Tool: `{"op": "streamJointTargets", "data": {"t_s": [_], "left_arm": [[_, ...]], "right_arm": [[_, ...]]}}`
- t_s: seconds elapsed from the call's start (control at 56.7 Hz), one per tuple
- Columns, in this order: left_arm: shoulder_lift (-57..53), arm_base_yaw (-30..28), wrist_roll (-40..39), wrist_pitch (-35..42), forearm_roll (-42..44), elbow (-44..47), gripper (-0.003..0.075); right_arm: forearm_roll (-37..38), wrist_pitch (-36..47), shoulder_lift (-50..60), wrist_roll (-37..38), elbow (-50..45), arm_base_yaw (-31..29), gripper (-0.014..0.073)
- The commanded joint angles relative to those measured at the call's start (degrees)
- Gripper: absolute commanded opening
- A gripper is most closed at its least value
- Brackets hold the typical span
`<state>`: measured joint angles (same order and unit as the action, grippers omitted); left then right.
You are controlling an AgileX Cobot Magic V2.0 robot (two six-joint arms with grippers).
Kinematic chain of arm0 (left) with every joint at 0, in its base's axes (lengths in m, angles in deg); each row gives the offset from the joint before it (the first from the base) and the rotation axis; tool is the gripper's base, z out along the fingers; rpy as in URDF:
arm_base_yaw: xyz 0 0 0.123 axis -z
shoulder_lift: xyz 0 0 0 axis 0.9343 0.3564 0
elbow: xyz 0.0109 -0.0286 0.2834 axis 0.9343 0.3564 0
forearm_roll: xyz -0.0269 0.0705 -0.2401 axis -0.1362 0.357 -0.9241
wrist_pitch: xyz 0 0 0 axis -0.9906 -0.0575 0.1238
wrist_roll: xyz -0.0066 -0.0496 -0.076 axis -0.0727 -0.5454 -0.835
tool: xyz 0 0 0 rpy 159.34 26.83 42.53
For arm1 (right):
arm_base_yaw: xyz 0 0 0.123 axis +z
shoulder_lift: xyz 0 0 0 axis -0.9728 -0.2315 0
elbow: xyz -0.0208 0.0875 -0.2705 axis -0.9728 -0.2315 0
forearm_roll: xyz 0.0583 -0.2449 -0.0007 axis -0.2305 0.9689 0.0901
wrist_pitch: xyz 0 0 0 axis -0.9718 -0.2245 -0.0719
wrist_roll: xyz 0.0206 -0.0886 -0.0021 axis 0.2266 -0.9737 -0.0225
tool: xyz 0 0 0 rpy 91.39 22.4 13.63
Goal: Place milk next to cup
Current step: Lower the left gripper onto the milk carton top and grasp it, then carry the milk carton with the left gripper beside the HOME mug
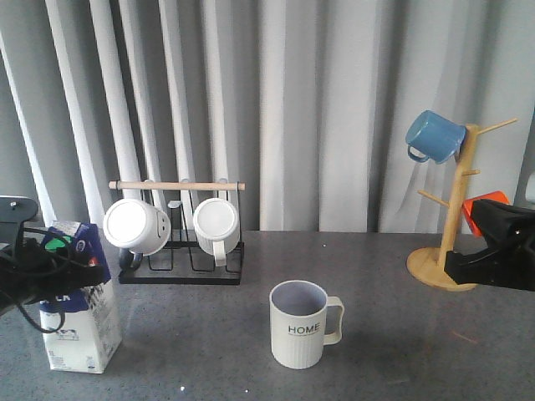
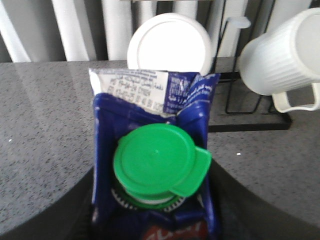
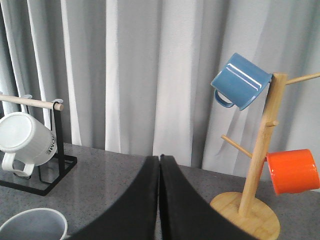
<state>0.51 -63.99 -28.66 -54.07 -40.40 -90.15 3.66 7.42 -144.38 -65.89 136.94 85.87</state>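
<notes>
A blue-and-white milk carton point(image 1: 82, 322) with a green cap point(image 2: 156, 162) is held just above the front left of a speckled grey tabletop point(image 1: 201, 334), tilted slightly, with the left pincer point(image 1: 46, 259) at its gabled top; the wrist view shows dark fingers on both sides of the carton, closed against it. Well to its right, near the middle of the tabletop, the ribbed pale mug lettered "HOME" point(image 1: 303, 326) stands upright, handle to the right, clear of the carton. Behind them a black wire rack point(image 1: 180, 251) with a wooden bar point(image 1: 177, 185) carries two white mugs point(image 1: 138, 226) lying on their sides. At the right edge a wooden mug tree point(image 1: 456, 225) holds a blue mug point(image 1: 435, 136) high up and an orange mug point(image 3: 292, 171) lower down. The right pincer point(image 3: 159, 200) hovers in front of the tree, its two black fingers pressed together with nothing between them. Pale grey pleated curtains point(image 1: 334, 109) close off the whole background, lit evenly from the front.
</notes>
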Motion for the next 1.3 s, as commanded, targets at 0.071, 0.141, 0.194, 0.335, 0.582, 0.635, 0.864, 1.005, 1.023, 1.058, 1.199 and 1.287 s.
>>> {"op": "streamJointTargets", "data": {"t_s": [0.071,0.141,0.194,0.335,0.582,0.635,0.864,1.005,1.023,1.058,1.199,1.287], "left_arm": [[-4.99,7.14,25.49,8.54,-26.09,-1.97,0.0142],[-4.89,11.43,36.54,13.75,-38.58,-1.97,0.0144],[-4.47,14.85,42.37,18.73,-45.58,-1.97,0.0143],[-1.37,22.81,44.71,30.41,-55.33,-3.58,0.0144],[7.08,31.33,44.57,32.53,-55.88,-11.55,0.0146],[8.19,32.29,44.57,33.54,-55.88,-12.83,0.0146],[11.03,35.32,44.57,35.29,-55.76,-16.21,0.0146],[12.44,35.64,44.57,36.78,-55.77,-17.22,0.0146],[12.48,35.64,44.57,36.96,-55.87,-17.29,0.0146],[12.9,35.64,44.57,37.26,-55.84,-17.28,0.0146],[13.58,35.64,44.57,36.98,-55.84,-17.3,0.0146],[13.78,35.64,44.57,36.65,-55.77,-17.3,0.0146]], "right_arm": [[0.48,4.04,1.29,0.17,1.75,-0.43,-0.0008],[0.48,4.04,1.29,0.17,1.75,-0.43,-0.0008],[0.48,4.04,1.29,0.17,1.75,-0.43,-0.0008],[0.48,4.04,1.29,0.17,1.75,-0.43,-0.0008],[0.48,4.04,1.29,0.17,1.75,-0.43,-0.0008],[0.48,4.04,1.29,0.17,1.75,-0.43,-0.0008],[0.48,4.04,1.29,0.17,1.75,-0.43,-0.0008],[0.48,4.04,1.29,0.17,1.75,-0.43,-0.0008],[0.48,4.04,1.29,0.17,1.75,-0.43,-0.0008],[0.48,4.04,1.29,0.17,1.75,-0.43,-0.0008],[0.48,4.04,1.29,0.17,1.75,-0.43,-0.0008],[0.48,4.04,1.29,0.17,1.75,-0.43,-0.0008]]}}
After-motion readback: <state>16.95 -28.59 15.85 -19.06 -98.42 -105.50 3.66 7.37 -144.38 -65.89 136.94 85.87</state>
